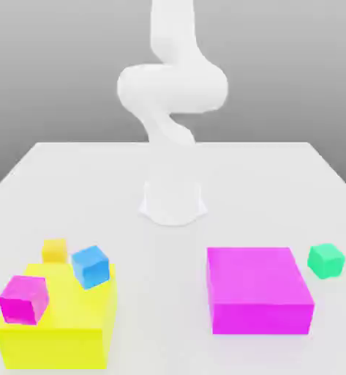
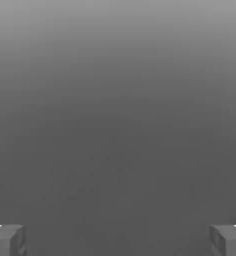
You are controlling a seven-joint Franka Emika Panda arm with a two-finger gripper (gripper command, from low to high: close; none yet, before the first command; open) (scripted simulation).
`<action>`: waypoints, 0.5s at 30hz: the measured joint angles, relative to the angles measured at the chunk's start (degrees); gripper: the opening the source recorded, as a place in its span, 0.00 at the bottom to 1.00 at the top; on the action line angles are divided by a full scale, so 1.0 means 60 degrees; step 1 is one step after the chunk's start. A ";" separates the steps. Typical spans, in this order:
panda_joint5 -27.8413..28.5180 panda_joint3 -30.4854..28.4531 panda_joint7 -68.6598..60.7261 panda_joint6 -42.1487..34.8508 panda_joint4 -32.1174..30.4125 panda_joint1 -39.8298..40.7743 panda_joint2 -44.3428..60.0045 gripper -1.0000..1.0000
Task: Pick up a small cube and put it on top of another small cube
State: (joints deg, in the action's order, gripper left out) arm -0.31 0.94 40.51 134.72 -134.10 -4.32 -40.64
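Note:
The small green cube rests on the white table at the exterior view's right, just beside the big magenta block. The small sky-blue cube sits tilted on the top of the big yellow block at the exterior view's left. The white arm rises from its base at the table's middle and folds upward, well away from both cubes. In the hand view my gripper is open, its two grey fingertips wide apart with nothing between them and only plain grey background ahead.
A small magenta cube sits on the yellow block's near left corner. A small yellow cube lies behind that block. The arm's round base stands at the table's centre. The white table stretches back to both sides.

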 joint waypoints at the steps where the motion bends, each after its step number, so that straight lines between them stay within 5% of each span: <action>1: -0.0024 0.0072 -0.0387 0.0211 -0.0167 -0.0314 0.0378 0.50; 15: -0.0126 0.1632 -0.5225 0.2944 -0.2334 -0.3865 0.5237 0.50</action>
State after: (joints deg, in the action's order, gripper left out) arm -1.07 10.73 9.16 152.38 -148.11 -27.51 -9.22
